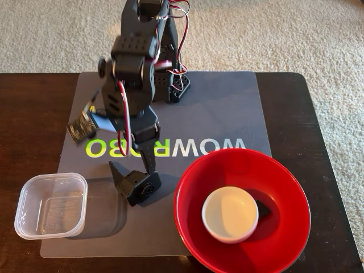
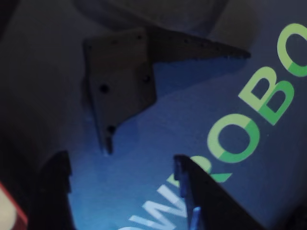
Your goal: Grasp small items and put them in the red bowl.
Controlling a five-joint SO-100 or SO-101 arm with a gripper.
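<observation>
One black plastic bracket [image 2: 120, 81] is lying flat, looking light and rigid, suiting a pinch across its body; gripper [image 2: 122, 191] is hovering wide open, empty.

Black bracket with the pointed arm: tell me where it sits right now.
In the fixed view the black bracket stands on the grey mat, between the clear tub at left and the red bowl at right, just under the open claw.
</observation>
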